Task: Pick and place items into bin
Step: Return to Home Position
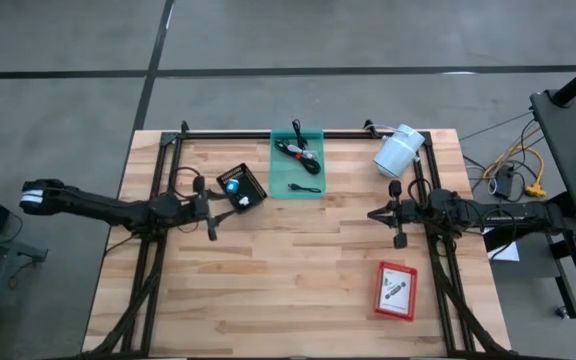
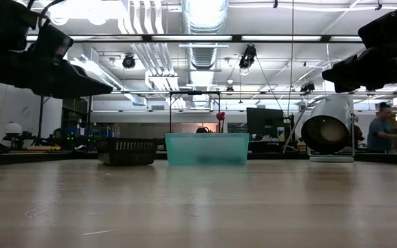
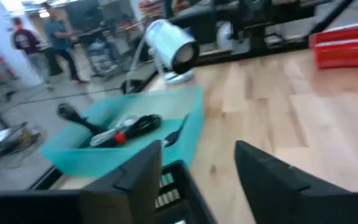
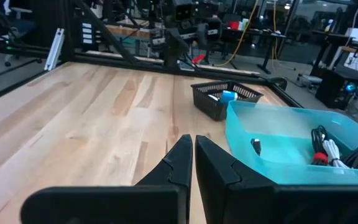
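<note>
Wide apart and empty, the fingers of the left gripper (image 3: pixel 199 152) hover by the black basket (image 1: pixel 256 181), just left of the teal bin (image 1: pixel 280 185). The right gripper (image 4: pixel 193 143), fingers pressed together, hangs right of that bin. The coiled black cable (image 1: pixel 298 152) lies inside the teal bin.

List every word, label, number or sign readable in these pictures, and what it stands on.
No text is readable in any view.
White packet in the flat red bin: dark marks, too small to read.
Black mesh basket, translucent teal plastic bin, white cylindrical object: no legible print.
</note>
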